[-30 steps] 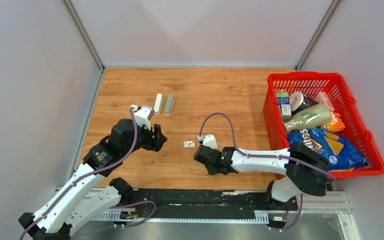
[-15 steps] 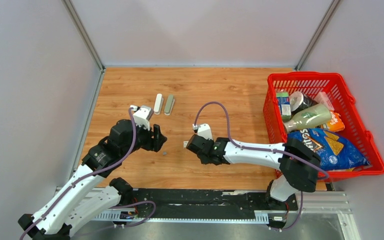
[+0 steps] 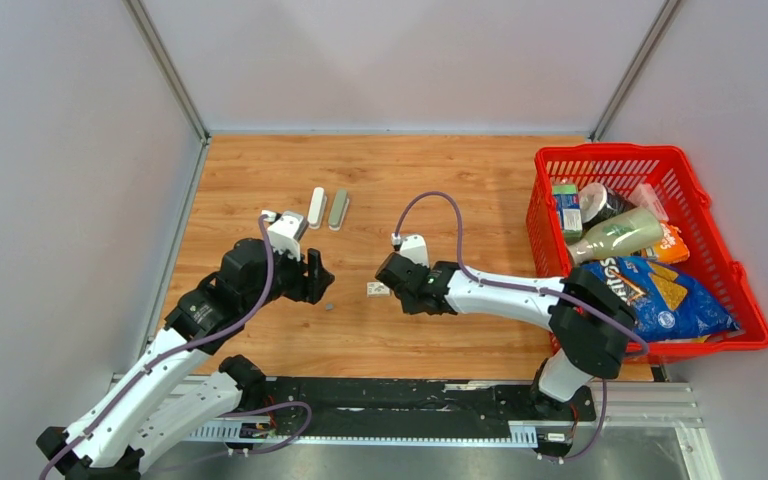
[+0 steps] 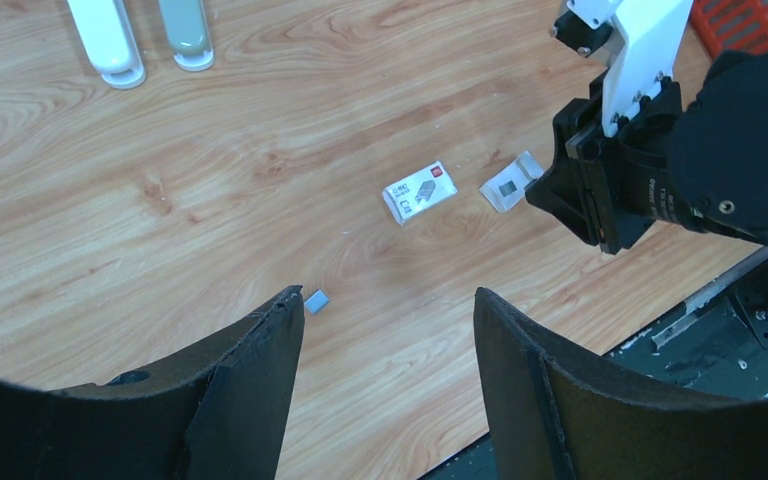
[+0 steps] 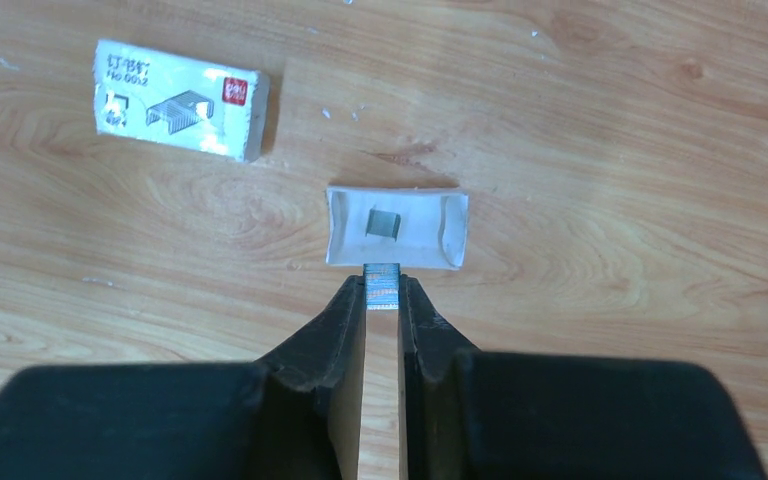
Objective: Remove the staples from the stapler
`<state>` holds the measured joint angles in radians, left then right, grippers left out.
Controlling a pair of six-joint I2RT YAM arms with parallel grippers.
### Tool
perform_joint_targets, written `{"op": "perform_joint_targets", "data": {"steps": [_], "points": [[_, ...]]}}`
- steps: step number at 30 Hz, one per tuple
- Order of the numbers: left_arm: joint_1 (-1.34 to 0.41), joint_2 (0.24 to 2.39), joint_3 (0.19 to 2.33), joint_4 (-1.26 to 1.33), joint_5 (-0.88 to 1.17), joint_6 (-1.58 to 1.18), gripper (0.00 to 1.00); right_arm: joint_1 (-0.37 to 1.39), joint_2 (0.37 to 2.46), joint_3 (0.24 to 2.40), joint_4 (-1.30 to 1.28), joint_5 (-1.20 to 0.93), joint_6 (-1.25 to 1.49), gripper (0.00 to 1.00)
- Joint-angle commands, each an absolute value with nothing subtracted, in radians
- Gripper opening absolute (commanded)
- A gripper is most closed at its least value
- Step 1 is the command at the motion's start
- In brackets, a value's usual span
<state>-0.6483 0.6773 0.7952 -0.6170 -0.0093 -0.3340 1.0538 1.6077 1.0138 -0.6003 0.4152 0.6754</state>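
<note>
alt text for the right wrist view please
The right tool pinches a short staple strip at the near edge of a small open white tray holding another staple bit. A printed white packet lies upper left on the wooden table.

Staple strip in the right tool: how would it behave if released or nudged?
Probably light: the staple strip is tiny beside the right tool. Likely stiff but breakable, since a loose piece lies in the white tray. Flat-sided, so it should slide, not roll.

Grey staples [image 5: 382, 283], white printed packet [image 5: 178, 100], red basket [image 3: 660, 152], wood-grain table [image 3: 440, 180]
</note>
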Motion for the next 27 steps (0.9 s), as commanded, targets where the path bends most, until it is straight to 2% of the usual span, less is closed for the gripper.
{"op": "perform_joint_targets", "data": {"steps": [1, 27], "points": [[-0.653, 0.683, 0.807, -0.597, -0.006, -0.314, 0.7, 1.023, 1.632, 1.051, -0.554, 0.41, 0.664, 0.15], [-0.653, 0.66, 0.801, -0.611, -0.011, -0.305, 0.71, 1.003, 1.723, 1.108, -0.517, 0.379, 0.657, 0.15]]}}
